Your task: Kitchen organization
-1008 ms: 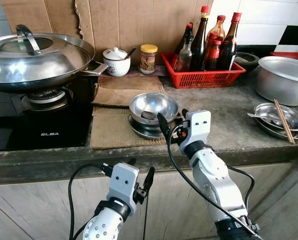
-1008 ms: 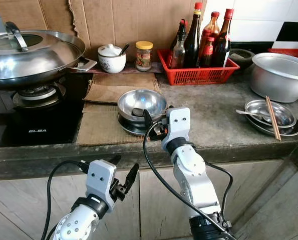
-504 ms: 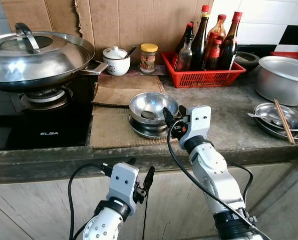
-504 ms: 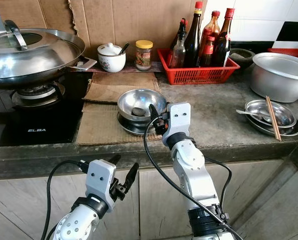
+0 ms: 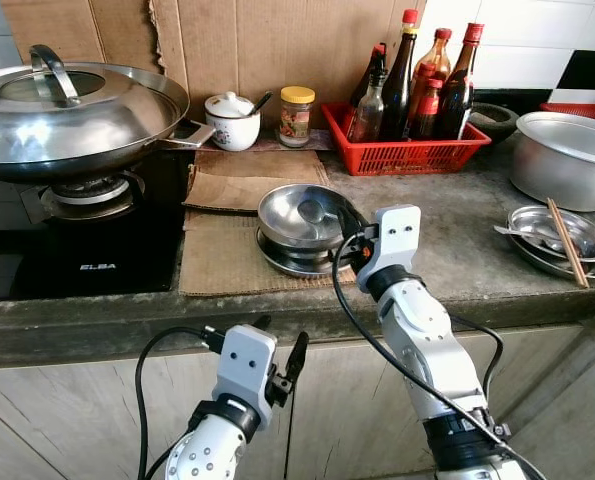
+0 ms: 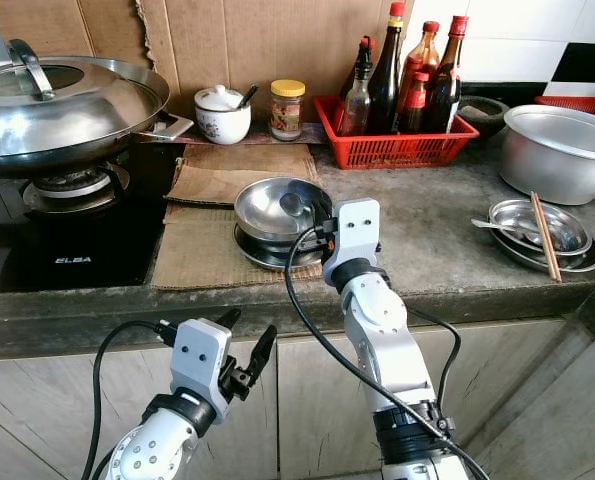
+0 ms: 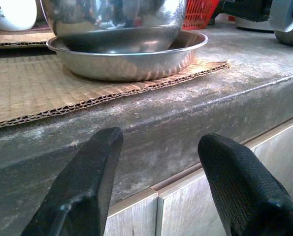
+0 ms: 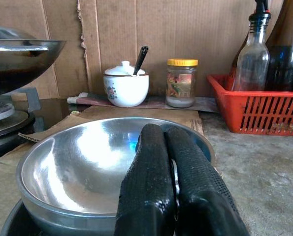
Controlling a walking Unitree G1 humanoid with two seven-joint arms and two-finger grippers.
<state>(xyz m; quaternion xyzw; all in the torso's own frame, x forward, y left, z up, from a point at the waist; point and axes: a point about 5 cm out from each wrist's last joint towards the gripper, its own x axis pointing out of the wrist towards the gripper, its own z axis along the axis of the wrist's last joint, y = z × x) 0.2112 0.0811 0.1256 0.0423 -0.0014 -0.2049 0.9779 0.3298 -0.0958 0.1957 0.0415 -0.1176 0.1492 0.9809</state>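
Right wrist view: the right gripper (image 8: pixel 173 196) has its two black fingers pressed together over the near rim of the steel bowl (image 8: pixel 82 167); whether the rim is pinched between them cannot be told.
Steel bowl: directly under and ahead of the right gripper, nested in a shallow steel dish (image 5: pixel 277 255) on a corrugated cardboard sheet (image 5: pixel 222 255).
Beyond the right gripper: a white lidded sugar pot (image 8: pixel 125 84), a yellow-capped jar (image 8: pixel 181 82) and a red basket (image 8: pixel 257 110) of sauce bottles.
Left gripper (image 7: pixel 161 147): fingers spread wide, holding nothing, below the counter edge (image 7: pixel 151 123), facing the dish.
Far left: lidded wok (image 5: pixel 72 110) on the gas hob.
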